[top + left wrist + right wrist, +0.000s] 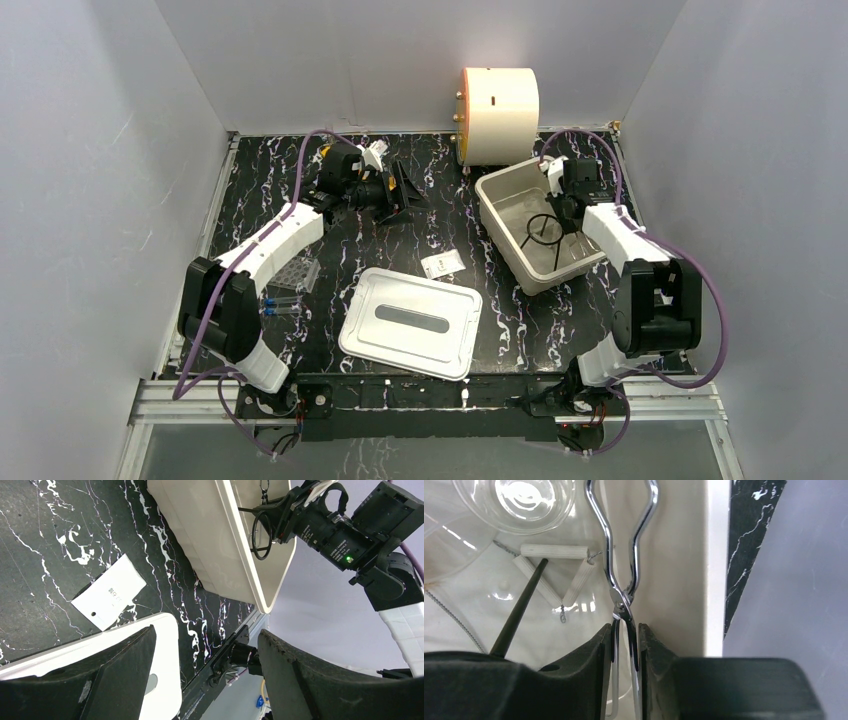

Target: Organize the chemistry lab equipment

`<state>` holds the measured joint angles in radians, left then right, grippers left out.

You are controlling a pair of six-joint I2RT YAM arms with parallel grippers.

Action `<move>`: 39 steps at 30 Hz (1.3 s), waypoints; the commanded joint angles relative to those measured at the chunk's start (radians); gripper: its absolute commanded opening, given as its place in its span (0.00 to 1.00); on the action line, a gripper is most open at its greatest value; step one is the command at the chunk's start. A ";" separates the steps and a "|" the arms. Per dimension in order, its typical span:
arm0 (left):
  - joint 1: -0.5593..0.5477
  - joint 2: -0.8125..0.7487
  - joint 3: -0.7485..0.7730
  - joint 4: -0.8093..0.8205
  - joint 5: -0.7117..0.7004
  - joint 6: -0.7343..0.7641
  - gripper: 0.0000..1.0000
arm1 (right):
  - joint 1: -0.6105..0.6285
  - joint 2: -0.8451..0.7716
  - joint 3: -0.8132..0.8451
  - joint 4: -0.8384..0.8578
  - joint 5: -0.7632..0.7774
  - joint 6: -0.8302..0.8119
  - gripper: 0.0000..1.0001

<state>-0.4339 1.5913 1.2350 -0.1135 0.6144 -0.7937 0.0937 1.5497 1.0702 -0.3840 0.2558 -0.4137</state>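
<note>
Well, the wire tongs point(622, 601) are the piece in hand. My right tool point(624, 630) is pinched narrow on their two handle wires, just below the pivot. The looped jaws point away from me, down into the white tub point(716, 555), close to its side wall. Whether the tongs already touch the tub floor I cannot tell.

Beside them on the tub floor lie the white triangle point(555, 551) and a clear glass piece point(514, 505); I cannot say if that is the beaker or the funnel. So I judge this to be the placing step for the tongs. Next I should lower them until they rest, then spread the fingers gently so they settle beside the triangle rather than on the glass. After that I should lift straight up, clear of the tub rim.

Further out, the clear well plate point(297, 272), the blue-capped vials point(280, 305) and a small white packet point(441, 264) are out on the table point(450, 200). The lid point(410, 322) lies flat near the front.

My left tool point(206, 632) is spread wide and holds nothing, well apart from the tub.
</note>
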 commanded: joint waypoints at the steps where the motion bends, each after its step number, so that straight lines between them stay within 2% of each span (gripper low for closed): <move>1: 0.006 -0.048 0.019 -0.014 0.028 -0.002 0.73 | 0.000 0.002 0.068 0.002 0.035 0.048 0.35; 3: 0.006 -0.048 0.018 -0.012 0.028 -0.004 0.73 | 0.000 -0.002 0.072 0.000 0.045 0.059 0.42; 8: 0.006 -0.051 0.012 -0.014 0.026 -0.007 0.73 | 0.001 -0.005 0.085 -0.005 0.064 0.073 0.45; 21: 0.006 -0.056 0.013 -0.050 -0.028 0.023 0.73 | 0.002 -0.064 0.193 -0.052 0.050 0.182 0.36; 28: 0.007 -0.067 0.036 -0.152 -0.171 0.095 0.73 | 0.019 -0.110 0.317 -0.100 -0.041 0.328 0.40; 30: 0.007 -0.078 0.038 -0.182 -0.224 0.135 0.75 | 0.054 -0.099 0.373 -0.145 -0.073 0.357 0.41; 35: 0.009 -0.093 0.050 -0.286 -0.360 0.211 0.96 | 0.242 -0.062 0.481 -0.224 -0.093 0.404 0.49; 39: 0.016 -0.108 0.052 -0.357 -0.479 0.230 0.98 | 0.410 -0.061 0.478 -0.172 -0.127 0.459 0.59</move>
<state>-0.4316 1.5455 1.2465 -0.3588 0.2863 -0.6193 0.3714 1.4857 1.5185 -0.5629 0.1871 -0.0406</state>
